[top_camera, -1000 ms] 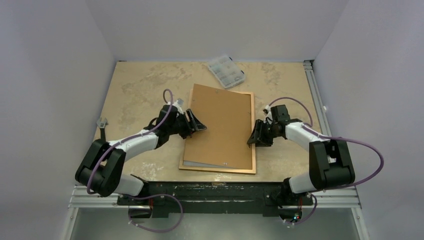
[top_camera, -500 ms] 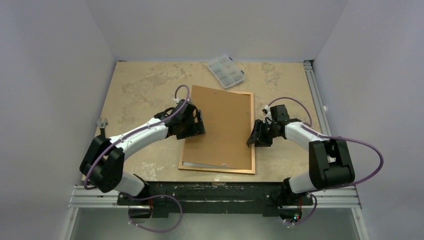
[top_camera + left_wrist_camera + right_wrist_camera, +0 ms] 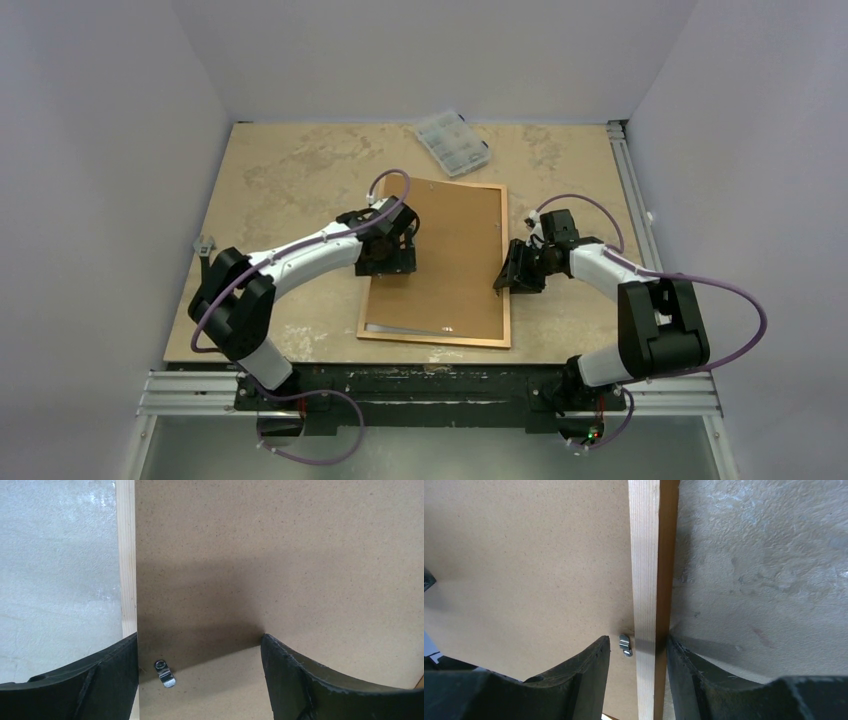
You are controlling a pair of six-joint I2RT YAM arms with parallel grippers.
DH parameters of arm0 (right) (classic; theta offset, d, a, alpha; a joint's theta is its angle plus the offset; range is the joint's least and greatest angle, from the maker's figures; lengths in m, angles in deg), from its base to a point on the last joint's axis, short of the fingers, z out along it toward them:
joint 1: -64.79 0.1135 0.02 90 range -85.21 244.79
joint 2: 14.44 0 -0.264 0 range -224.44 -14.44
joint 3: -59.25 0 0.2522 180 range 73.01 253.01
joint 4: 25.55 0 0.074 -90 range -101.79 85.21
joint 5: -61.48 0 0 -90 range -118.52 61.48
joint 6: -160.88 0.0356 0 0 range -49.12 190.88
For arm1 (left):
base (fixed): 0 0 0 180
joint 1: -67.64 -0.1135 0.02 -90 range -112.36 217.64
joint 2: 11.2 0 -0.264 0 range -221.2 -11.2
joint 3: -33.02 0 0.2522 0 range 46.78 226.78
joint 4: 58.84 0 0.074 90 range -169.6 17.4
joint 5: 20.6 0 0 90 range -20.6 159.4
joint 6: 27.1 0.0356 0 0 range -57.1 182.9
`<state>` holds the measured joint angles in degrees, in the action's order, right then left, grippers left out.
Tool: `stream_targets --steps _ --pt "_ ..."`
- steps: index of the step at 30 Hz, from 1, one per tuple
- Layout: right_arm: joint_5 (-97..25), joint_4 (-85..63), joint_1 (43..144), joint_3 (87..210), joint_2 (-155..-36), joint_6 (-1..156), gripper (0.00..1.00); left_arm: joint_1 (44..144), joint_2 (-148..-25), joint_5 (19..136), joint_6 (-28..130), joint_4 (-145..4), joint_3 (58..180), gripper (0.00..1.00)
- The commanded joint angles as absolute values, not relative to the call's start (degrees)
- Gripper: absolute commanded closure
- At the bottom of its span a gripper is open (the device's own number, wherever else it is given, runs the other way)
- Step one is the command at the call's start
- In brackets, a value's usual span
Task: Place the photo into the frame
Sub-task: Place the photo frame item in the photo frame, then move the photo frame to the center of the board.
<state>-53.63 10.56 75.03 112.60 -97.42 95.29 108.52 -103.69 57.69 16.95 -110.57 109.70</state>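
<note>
The frame (image 3: 505,215) lies face down mid-table with the brown backing board (image 3: 455,250) on it. A pale strip (image 3: 400,328) shows under the board's near-left edge; I cannot tell whether it is the photo, whose printed face is hidden. My left gripper (image 3: 392,262) is open over the board's left side. In the left wrist view its jaws (image 3: 200,642) span the board (image 3: 280,555) beside the left rail (image 3: 126,555) and a metal clip (image 3: 165,672). My right gripper (image 3: 508,278) is partly closed, its jaws (image 3: 638,642) straddling the right rail (image 3: 644,555).
A small clear compartment box (image 3: 453,142) lies at the table's far edge, just beyond the frame. A metal clip (image 3: 625,645) sits on the board by the right rail. Grey walls close in both sides and the back.
My left gripper has shifted slightly left and nearer, still over the board's left side. The board's far-left corner has moved nearer, closer in line with the frame. The right arm is still.
</note>
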Motion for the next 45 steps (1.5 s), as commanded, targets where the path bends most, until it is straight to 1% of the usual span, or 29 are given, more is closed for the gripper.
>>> stream_targets --steps 1,7,11,14,18,28,32,36,38,43,45 --pt "-52.78 10.92 75.77 113.45 -97.78 94.13 0.55 111.09 -104.79 53.35 16.66 -115.18 115.19 0.19" --pt "-52.87 10.95 75.7 113.54 -97.77 93.95 0.53 113.49 -106.42 45.31 15.47 -123.56 119.55 0.18" --pt "-52.88 10.97 75.77 113.44 -97.23 93.68 0.51 114.45 -108.23 42.82 15.53 -126.93 121.91 0.18" --pt "-52.58 10.97 75.77 113.19 -96.34 93.56 0.43 114.95 -109.71 40.82 15.06 -130.09 123.67 0.18" --pt "-51.99 11.2 75.74 113.24 -95.34 93.47 0.36 115.18 -110.1 39.08 14.64 -132.43 124.3 0.18" --pt "-51.82 11.15 75.71 113.24 -95.49 93.47 0.34 115.19 -110.12 37.23 14.69 -134.1 123.6 0.18" --pt "-51.22 11.51 75.7 113.34 -95.35 93.05 0.34 115.06 -110.57 38.56 15.32 -131.77 122.37 0.17" --pt "-50.74 12.04 75.77 113.55 -95.53 92.53 0.33 113.05 -110.3 42.58 15.81 -127.28 119.11 0.16" --pt "-50.57 12.19 75.77 113.66 -95.72 92.42 0.33 111.13 -108.89 46.08 16.22 -123.24 115.71 0.16" --pt "-50.14 12.54 75.99 113.89 -96.15 92.33 0.33 103.91 -101.81 60.15 16.97 -106.77 101.87 0.18" --pt "-50.02 12.8 76.78 114.19 -96.77 92.21 0.33 102.04 -99.55 63.75 16.72 -102.56 97.57 0.19"
